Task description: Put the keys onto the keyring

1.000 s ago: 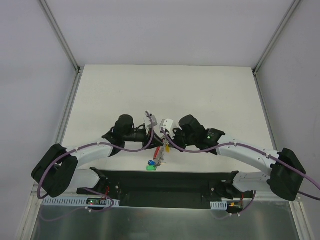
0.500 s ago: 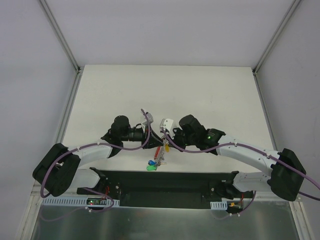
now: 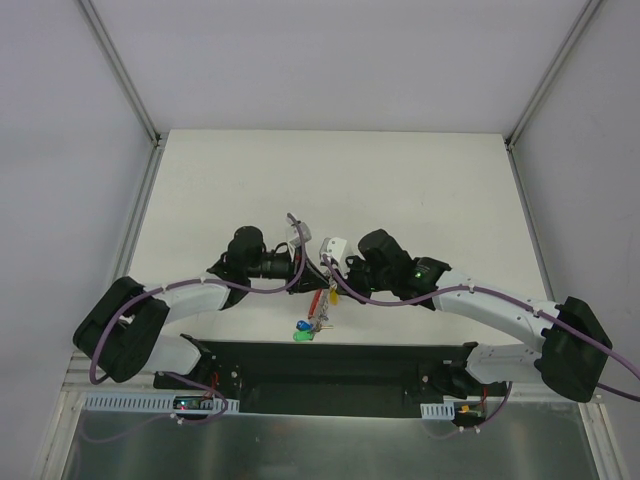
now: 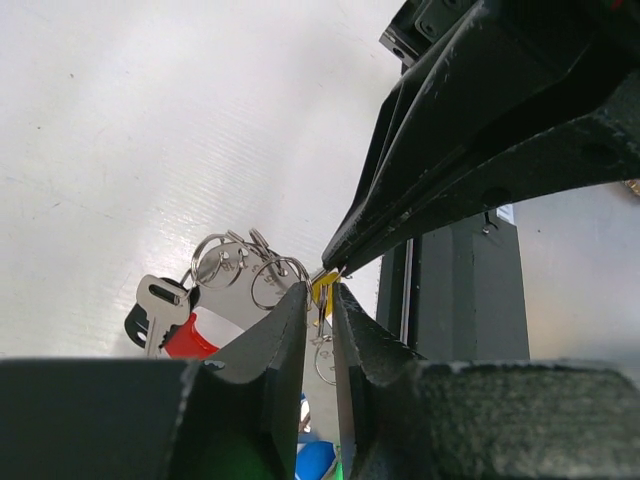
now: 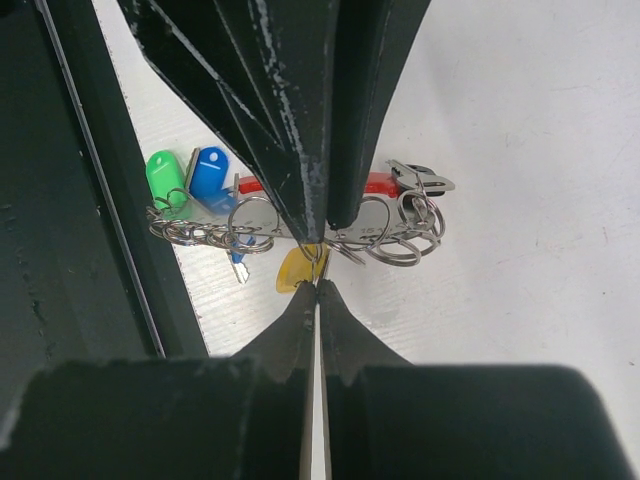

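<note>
Left pincer [image 4: 320,292]: narrow slit around yellow key [image 4: 323,283]; grip cannot be told.
Keyring [image 5: 380,184]: tabletop's [image 3: 420,200] near edge, middle; likely light, stiff, slippery, so take the thin ring's wire.
Right pincer [image 5: 317,287]: pressed together beside yellow key.

Bright metal, glossy plastic, matt tabletop.

The keys [image 5: 210,170] are seen with shiny silver metal blades and smooth, glossy plastic caps. Thin polished wire rings are bunched at the keyring [image 5: 378,183], whose red band looks smooth and slightly glossy. The table [image 5: 500,150] is shown as white, matt and faintly ribbed. The fingers [image 4: 270,380] of the left gripper [image 4: 320,290] appear as black matt plastic, scuffed pale along the edges.
</note>
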You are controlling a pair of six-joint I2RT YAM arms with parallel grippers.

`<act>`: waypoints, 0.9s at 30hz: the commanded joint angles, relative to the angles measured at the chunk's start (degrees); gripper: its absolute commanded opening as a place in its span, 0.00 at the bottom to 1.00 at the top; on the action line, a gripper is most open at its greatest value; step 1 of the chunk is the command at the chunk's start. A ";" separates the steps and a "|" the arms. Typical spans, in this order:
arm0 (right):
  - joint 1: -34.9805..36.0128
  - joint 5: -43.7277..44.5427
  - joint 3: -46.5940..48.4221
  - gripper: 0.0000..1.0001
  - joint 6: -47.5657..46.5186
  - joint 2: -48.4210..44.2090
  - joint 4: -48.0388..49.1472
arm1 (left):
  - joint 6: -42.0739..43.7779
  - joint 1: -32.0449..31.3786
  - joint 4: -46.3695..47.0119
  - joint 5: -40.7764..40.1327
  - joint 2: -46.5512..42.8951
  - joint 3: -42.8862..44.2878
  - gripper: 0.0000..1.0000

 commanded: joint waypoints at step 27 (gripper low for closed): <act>-0.01 -0.18 -0.89 0.01 0.98 -3.48 2.22 | -1.65 -1.77 -1.18 -4.08 -4.52 2.12 0.00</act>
